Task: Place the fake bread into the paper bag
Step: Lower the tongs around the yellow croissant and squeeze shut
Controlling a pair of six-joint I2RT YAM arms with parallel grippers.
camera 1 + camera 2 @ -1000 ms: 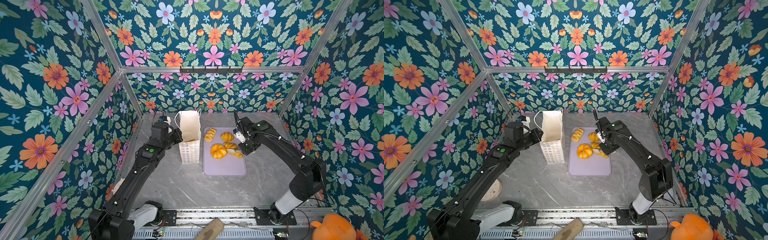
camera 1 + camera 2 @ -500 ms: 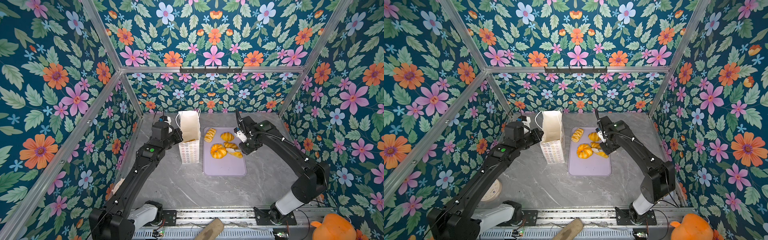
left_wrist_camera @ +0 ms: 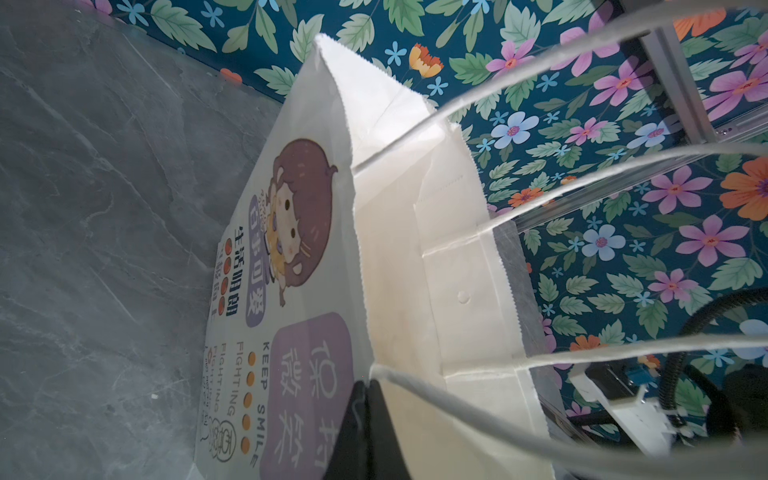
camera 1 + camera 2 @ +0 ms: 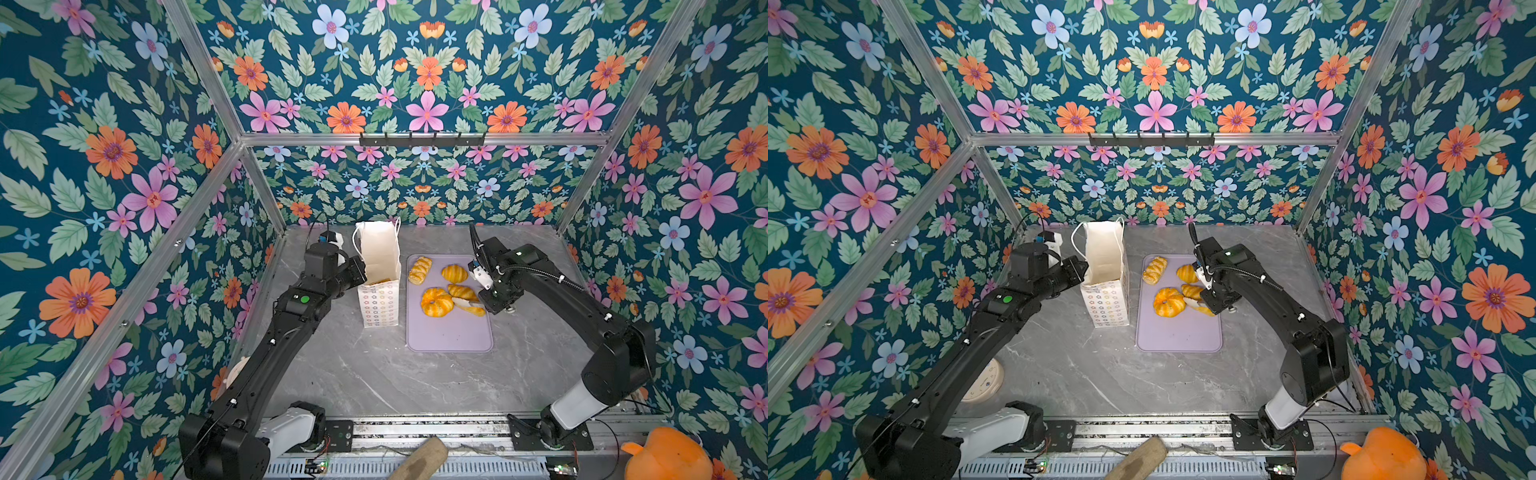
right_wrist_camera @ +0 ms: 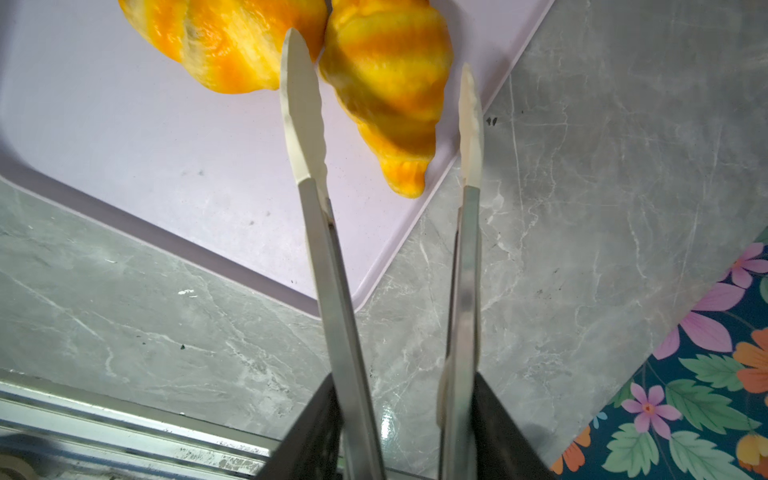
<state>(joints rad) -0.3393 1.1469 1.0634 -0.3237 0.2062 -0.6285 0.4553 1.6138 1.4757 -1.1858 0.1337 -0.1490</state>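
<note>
the right gripper (image 5: 405, 424) grips tongs (image 5: 328, 257) whose spread tips flank a croissant (image 5: 390, 83) beside a ring bun (image 4: 436, 302) on the purple tray (image 4: 449, 336), a braided piece (image 4: 420, 270) and second croissant (image 4: 454, 274) lie farther back, and left of them the left gripper (image 3: 368, 392) is pinched tight on the upright bag (image 4: 378, 305) at its rim.

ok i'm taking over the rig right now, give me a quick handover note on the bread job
Left tool: shut on the top edge of the paper bag, which stands upright and open.
Right tool: part open, holding tongs. Their tips stand apart on either side of a croissant, not closed on it.
On the purple tray: that croissant, a second croissant, the ring bun and the braided piece.
Done: something golden shows low inside the bag; how many pieces cannot be told.
Left: probably close the tongs on the croissant, carry it to the bag, then move the other three.
</note>
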